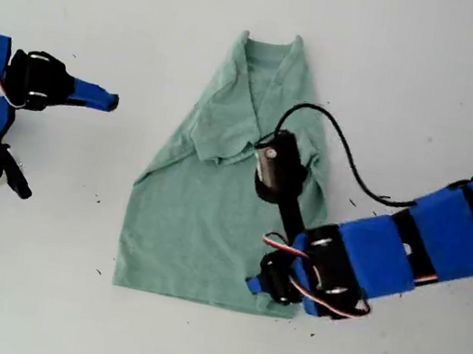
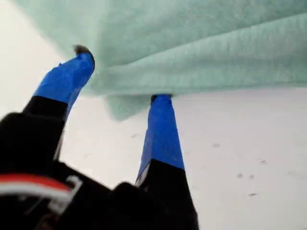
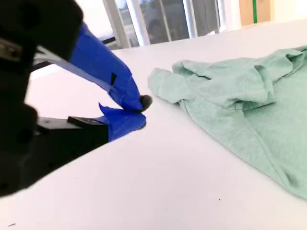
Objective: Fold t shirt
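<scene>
Lying mid-frame in the exterior view, the t shirt [image 1: 211, 218] rests flat on the white table [image 1: 438, 75], both sleeves folded in. My first gripper [image 1: 261, 284] sits at its lower hem, toward the exterior view's right; only the first wrist view shows its jaws spread, straddling the cloth edge without pinching it. My second gripper [image 3: 139, 112], at the exterior view's left, is closed on nothing, well apart from the shirt.

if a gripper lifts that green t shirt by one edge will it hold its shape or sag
Probably sag: the t shirt already lies in soft creases where its sleeves are folded in. It looks thin and light, so it should lift easily. Pushed across the white table, it would likely bunch rather than slide whole.
</scene>
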You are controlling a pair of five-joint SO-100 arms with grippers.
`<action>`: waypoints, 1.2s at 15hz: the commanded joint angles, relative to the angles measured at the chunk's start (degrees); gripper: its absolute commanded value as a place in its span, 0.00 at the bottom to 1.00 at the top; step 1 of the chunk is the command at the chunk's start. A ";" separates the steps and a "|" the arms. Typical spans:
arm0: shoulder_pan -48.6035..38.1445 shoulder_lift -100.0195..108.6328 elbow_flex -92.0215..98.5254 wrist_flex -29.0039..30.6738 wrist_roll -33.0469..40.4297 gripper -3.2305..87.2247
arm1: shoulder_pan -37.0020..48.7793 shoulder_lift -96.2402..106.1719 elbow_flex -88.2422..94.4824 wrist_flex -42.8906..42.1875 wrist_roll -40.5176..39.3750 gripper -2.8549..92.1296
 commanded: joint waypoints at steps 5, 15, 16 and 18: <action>0.70 0.62 0.79 0.09 0.53 0.03 | 7.56 31.38 17.49 6.94 -2.29 0.33; 5.01 -5.19 -4.57 -0.26 -4.92 0.03 | 37.00 78.31 99.58 -22.15 -21.45 0.05; 9.58 -13.97 -12.48 -0.88 -8.96 0.03 | 36.91 74.97 99.58 -24.79 -21.71 0.05; 15.64 -39.90 -40.43 9.58 -11.95 0.03 | 37.53 71.02 98.09 -26.72 -22.68 0.05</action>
